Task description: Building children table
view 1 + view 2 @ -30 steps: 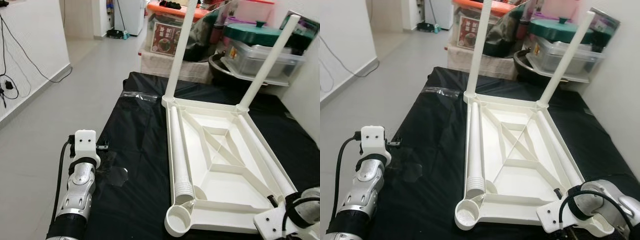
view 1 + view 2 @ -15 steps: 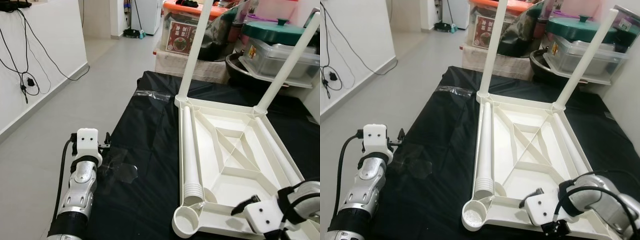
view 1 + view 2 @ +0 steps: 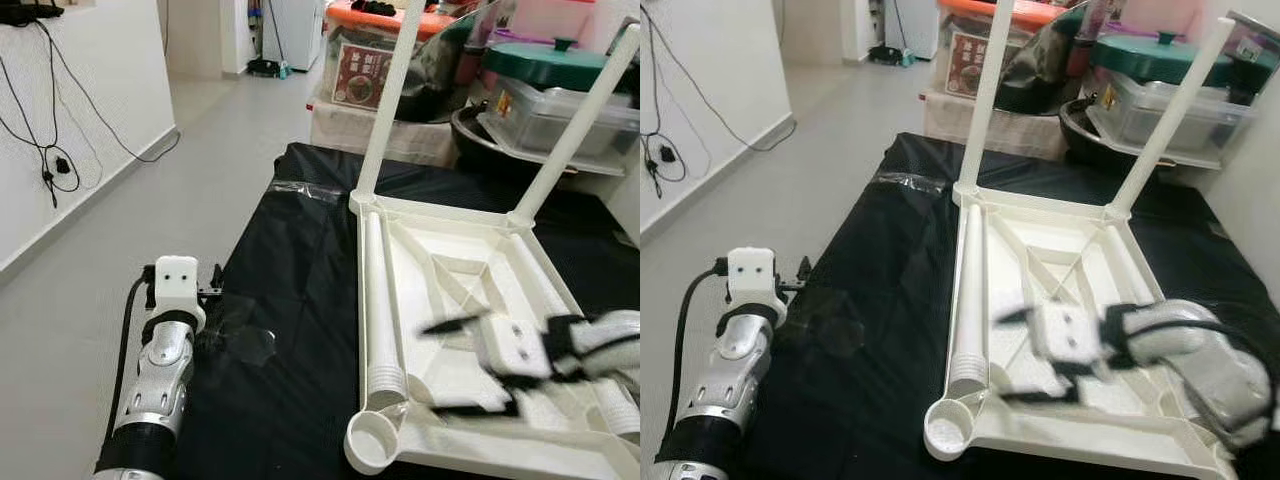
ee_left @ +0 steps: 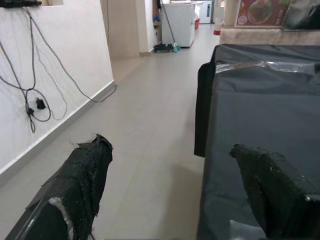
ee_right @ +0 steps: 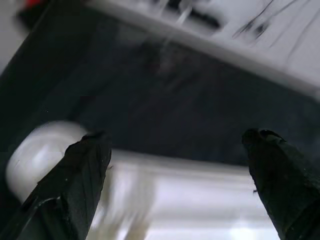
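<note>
A black cloth (image 3: 290, 330) covers the worktop beneath the right claw (image 3: 465, 365). Beyond it, storage boxes (image 3: 350, 75), a green-lidded pot (image 3: 545, 62). Cables (image 3: 45, 150) hang on the wall, far left.

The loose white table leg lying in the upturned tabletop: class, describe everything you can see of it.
The loose table leg is a long white tube of smooth plastic, ridged with screw threads at its near end. It lies flat inside the upside-down white tabletop, along the edge on the robot's left, its threaded end beside the open corner socket. Two matching legs already stand upright in the far corners. The right hand, blurred and open, is above the tray near it, not touching.
</note>
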Robot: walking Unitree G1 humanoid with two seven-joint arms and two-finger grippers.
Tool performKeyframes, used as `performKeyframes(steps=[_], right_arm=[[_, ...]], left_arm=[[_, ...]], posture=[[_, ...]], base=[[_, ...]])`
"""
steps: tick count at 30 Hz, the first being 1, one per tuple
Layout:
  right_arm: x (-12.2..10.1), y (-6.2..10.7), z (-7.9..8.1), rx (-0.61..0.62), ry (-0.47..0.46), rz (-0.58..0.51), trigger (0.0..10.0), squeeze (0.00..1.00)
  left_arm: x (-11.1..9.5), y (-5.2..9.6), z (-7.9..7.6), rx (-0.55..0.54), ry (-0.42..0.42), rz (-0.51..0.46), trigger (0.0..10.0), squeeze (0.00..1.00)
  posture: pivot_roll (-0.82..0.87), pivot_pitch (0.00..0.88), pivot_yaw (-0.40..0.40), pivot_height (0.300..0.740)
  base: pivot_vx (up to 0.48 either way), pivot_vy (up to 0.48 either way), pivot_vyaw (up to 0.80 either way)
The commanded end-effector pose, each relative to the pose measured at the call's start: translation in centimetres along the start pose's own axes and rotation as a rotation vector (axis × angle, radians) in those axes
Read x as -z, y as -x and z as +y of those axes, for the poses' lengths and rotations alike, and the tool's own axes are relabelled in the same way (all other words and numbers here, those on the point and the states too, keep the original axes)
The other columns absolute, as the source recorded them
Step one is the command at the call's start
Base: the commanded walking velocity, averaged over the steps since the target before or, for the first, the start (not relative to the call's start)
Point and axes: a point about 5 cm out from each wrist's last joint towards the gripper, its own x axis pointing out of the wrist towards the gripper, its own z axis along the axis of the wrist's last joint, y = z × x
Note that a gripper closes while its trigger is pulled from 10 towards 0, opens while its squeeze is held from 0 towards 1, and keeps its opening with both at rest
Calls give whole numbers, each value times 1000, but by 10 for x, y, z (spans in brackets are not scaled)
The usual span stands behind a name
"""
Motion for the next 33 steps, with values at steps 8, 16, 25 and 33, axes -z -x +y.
performKeyframes(steps=[8, 16, 25, 33], right_arm=[[2, -28, -51, 826, -196, -203, 10000, 0], [1, -57, -28, 1030, -349, -258, 10000, 0], [-6, -67, -13, 1171, -363, -289, 10000, 0], [-4, -61, -15, 1264, -375, -288, 10000, 0]], left_arm=[[-5, 5, -4, 49, 23, -40, 10000, 0], [-33, 19, -31, 273, -6, -204, 10000, 0], [-53, 50, -50, 456, -62, -324, 10000, 0], [-53, 53, -43, 426, -67, -310, 10000, 0]], posture=[[63, 0, -104, 740], [73, 0, -89, 740], [81, 0, -77, 740], [97, 0, -78, 740]], base=[[0, 0, 0], [0, 0, 0], [0, 0, 0], [0, 0, 0]])
